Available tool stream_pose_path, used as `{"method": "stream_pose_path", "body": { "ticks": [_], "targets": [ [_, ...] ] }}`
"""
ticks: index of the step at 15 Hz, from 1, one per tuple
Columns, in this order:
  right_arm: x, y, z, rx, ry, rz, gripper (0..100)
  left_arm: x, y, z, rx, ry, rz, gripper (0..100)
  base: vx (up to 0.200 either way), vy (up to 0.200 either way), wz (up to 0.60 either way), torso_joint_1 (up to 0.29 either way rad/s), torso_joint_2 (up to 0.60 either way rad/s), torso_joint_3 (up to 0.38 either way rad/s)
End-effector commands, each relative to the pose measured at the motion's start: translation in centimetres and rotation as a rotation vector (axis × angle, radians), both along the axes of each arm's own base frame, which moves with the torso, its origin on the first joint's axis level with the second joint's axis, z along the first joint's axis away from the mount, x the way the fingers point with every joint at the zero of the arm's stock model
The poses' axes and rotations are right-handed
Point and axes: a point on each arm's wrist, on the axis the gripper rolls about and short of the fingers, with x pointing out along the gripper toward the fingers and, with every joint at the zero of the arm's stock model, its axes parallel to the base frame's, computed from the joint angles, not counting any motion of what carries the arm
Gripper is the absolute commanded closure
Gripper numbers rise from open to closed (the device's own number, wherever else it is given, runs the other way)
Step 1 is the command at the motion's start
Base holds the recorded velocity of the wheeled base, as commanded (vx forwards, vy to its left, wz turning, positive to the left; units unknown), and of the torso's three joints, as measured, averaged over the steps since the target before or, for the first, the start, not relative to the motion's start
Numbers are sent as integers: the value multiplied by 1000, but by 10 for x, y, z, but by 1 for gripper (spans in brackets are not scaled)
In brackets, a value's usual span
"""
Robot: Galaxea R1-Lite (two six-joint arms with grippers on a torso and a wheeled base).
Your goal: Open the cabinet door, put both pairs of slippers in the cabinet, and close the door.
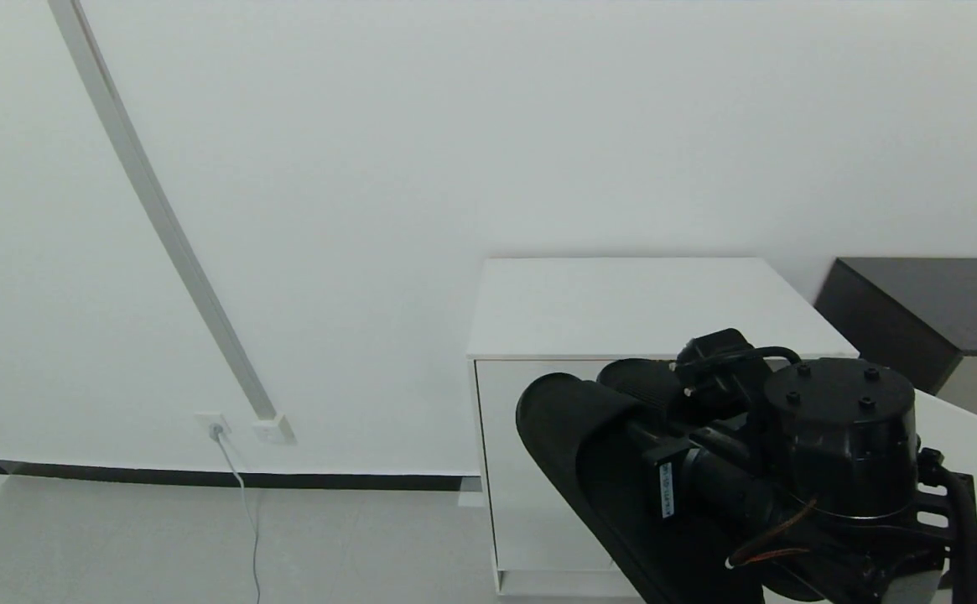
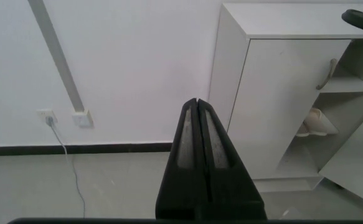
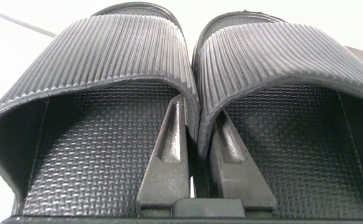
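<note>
Right jaws pinch the black ribbed rubber slippers (image 3: 131, 68) by their inner edges, pairing them, we judge; left jaws closed, empty.

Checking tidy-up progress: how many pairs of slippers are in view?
2. The black pair is clamped in the right gripper, held up before the cabinet; a light pair sits on a shelf inside the open cabinet, partly hidden.

A plain white wall (image 1: 488, 126) was crossed by a slanted white duct (image 1: 161, 218). A socket (image 1: 213, 426) was fixed low on it, with a grey cable (image 1: 246, 503) hung down to the pale floor (image 1: 77, 537). A dark skirting (image 1: 203, 479) was laid along the wall's foot.
</note>
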Motion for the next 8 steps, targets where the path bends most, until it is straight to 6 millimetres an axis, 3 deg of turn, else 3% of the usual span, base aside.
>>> {"method": "stream_pose_path", "body": {
  "ticks": [1,2,8],
  "targets": [
    [0,1,-2,-6,4,2,100,0,0,0,-1,1,0,100,0,0,0,0,0,0],
    [0,1,-2,-4,4,1,100,0,0,0,-1,1,0,100,0,0,0,0,0,0],
    [-1,0,-3,-10,8,2,100,0,0,0,-1,1,0,100,0,-200,0,2,3,3]
  ]
}}
